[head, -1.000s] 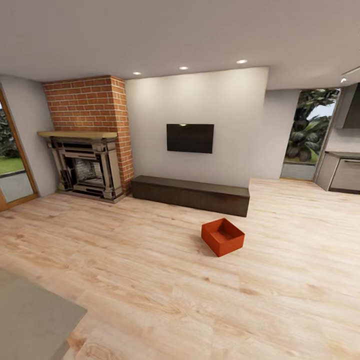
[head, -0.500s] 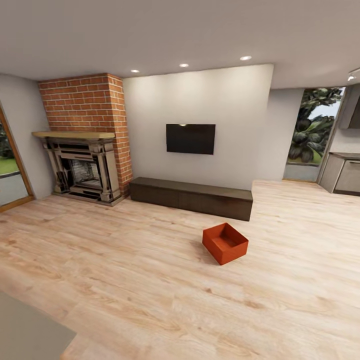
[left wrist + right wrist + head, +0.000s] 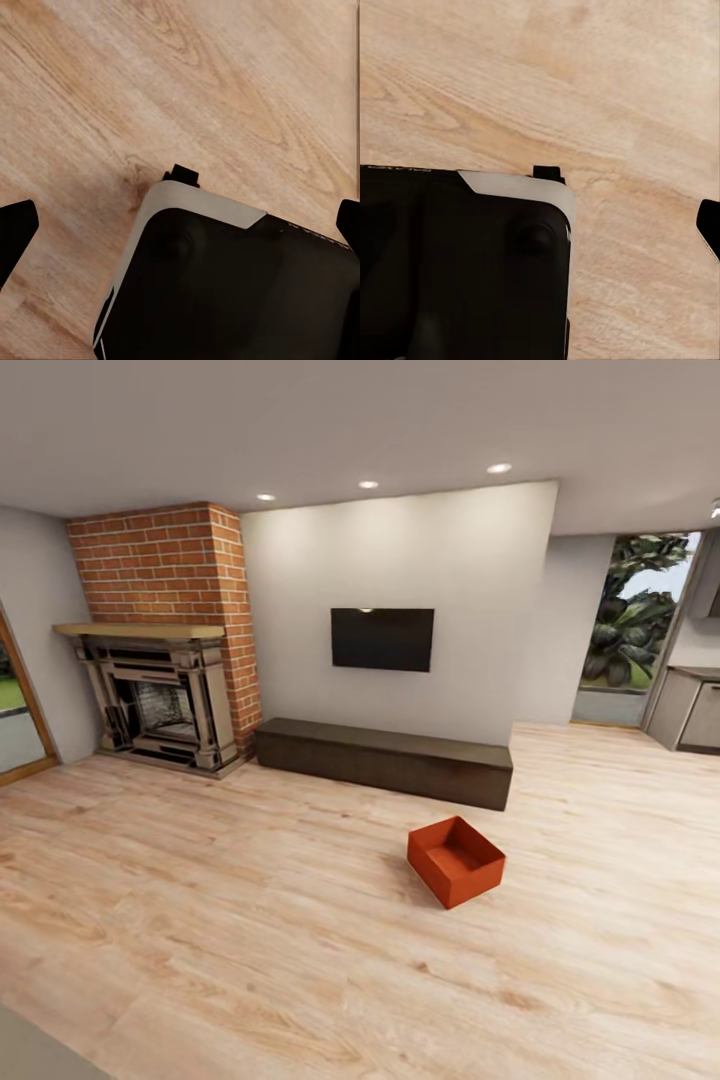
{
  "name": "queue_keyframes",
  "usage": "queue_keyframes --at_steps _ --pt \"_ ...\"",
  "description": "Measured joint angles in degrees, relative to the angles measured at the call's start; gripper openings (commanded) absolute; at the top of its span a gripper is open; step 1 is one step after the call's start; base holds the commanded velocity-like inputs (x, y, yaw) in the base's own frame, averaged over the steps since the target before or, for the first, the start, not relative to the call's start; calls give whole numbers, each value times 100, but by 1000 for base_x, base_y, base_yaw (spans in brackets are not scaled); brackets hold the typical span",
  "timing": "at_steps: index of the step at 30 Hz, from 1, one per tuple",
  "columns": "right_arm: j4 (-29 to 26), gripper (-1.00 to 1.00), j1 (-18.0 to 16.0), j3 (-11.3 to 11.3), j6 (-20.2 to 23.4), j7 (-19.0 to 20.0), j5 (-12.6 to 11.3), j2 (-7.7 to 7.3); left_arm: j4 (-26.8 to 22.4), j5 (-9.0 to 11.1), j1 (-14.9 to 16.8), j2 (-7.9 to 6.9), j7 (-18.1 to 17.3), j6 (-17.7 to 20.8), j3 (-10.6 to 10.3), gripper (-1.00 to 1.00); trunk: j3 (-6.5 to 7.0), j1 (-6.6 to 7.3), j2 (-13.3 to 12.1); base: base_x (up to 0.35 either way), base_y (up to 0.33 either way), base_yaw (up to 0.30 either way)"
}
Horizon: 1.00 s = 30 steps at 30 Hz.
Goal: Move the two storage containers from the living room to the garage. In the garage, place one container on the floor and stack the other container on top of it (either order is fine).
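One orange-red storage container (image 3: 455, 860) sits lidless and upright on the light wood-plank floor (image 3: 250, 920) of the living room, right of centre in the head view, a little in front of a low dark bench. My left gripper (image 3: 180, 240) hangs open over the floor, its dark fingertips (image 3: 15, 232) at opposite edges of the left wrist view. My right gripper (image 3: 540, 229) also stands open, with one fingertip (image 3: 709, 225) showing at the edge. Neither gripper holds anything, and both are far from the container.
A brick fireplace (image 3: 160, 660) stands at the back left. A wall TV (image 3: 382, 639) hangs above the low dark bench (image 3: 385, 758). Kitchen cabinets (image 3: 690, 710) are at the far right. My black-and-white base (image 3: 225, 285) lies under both wrists.
The whole head view has shifted as the camera advanced. The container now looks slightly larger and lower. The grey surface at the lower left has slid almost out of frame. No object moved.
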<state>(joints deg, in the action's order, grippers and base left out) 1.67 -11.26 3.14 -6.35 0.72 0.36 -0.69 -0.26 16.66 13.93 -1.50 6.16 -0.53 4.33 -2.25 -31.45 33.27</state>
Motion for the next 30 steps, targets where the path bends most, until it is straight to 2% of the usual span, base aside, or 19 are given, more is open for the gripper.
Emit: queue_keyframes --at_steps 10,30 --pt "-1 100 1 -12 20 4 -48 38 8 26 3 -2 0 -3 1 100 0 0 0 322 0 0" --pt "0 100 -1 -16 18 7 -51 14 8 31 0 -8 0 -11 0 100 0 0 1 322 0 0"
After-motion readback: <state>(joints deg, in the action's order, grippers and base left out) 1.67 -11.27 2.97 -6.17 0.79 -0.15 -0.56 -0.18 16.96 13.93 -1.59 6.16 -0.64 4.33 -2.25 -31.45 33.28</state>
